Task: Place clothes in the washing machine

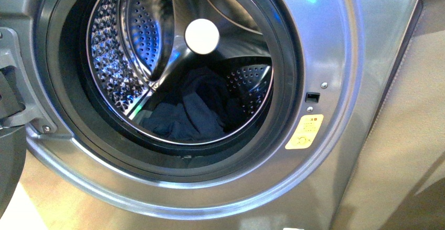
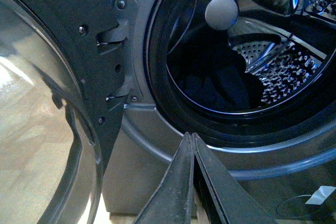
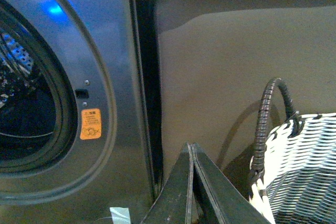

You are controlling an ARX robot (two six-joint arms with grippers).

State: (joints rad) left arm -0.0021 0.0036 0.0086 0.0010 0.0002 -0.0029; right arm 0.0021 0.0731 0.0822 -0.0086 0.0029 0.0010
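Front view: The washing machine [image 1: 336, 46] filled the frame, its round porthole open toward the camera. The dark rubber gasket [image 1: 286, 83] ringed the opening, and the perforated steel drum [image 1: 113, 56] was visible behind it. The clothes [image 1: 197, 109], a dark navy heap, lay on the bottom of the drum, fully inside the gasket line. A white round disc [image 1: 202, 37] sat at the centre of the drum's back wall, above the heap. A yellow warning sticker [image 1: 304, 132] was fixed to the front panel, to the right of the opening and below a small latch slot [image 1: 313, 97]. Neither arm appeared in this view.

Left wrist view: The left gripper [image 2: 193, 137] was positioned in front of the machine, below the porthole rim. Its fingers [image 2: 178, 182] were clenched, tips pressed together with nothing between them. The opened door [image 2: 68, 77] stood beside the opening on its hinge. The clothes [image 2: 220, 85] rested low in the drum, well apart from the fingers.

Right wrist view: The right gripper [image 3: 192, 148] was positioned beside the machine's right edge, facing a brown wall [image 3: 236, 61]. Its fingers [image 3: 210, 187] were clenched together and empty. A white woven basket [image 3: 307, 166] with a dark wrapped handle [image 3: 268, 114] stood just beside the fingers. The sticker [image 3: 90, 124] was visible on the front panel.
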